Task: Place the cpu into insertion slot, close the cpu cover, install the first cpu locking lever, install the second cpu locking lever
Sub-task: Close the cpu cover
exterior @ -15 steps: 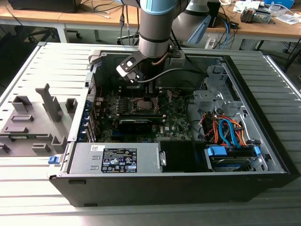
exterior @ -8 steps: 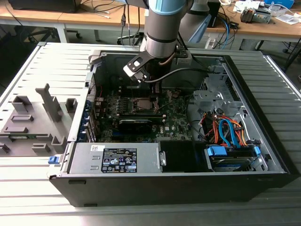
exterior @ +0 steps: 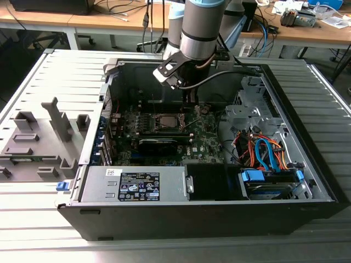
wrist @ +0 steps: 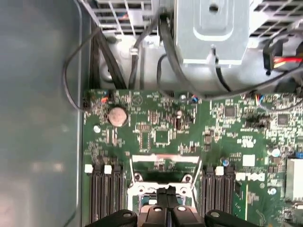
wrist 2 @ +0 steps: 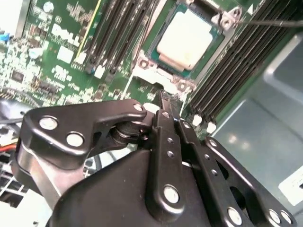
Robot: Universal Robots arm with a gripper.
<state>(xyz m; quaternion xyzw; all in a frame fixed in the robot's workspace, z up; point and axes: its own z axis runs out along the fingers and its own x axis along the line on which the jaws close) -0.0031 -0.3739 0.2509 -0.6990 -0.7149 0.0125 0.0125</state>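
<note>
The cpu, a pale silvery square chip, lies flat inside the insertion slot on the green motherboard. The cpu cover, a thin silvery frame with a large window, stands swung up off the slot, and the board shows through the window. My gripper is shut with nothing between its black fingers; its tip sits right at the cover's hinged edge, just beside the slot. In the first wrist view my gripper is at the foot of the raised frame. In the exterior view the arm reaches down into the case behind the insertion slot.
Long black memory slots flank the socket on both sides. A thin wire lever runs off past the slot's corner. The grey case wall is close by. Cables, a drive cage and the power supply crowd the case.
</note>
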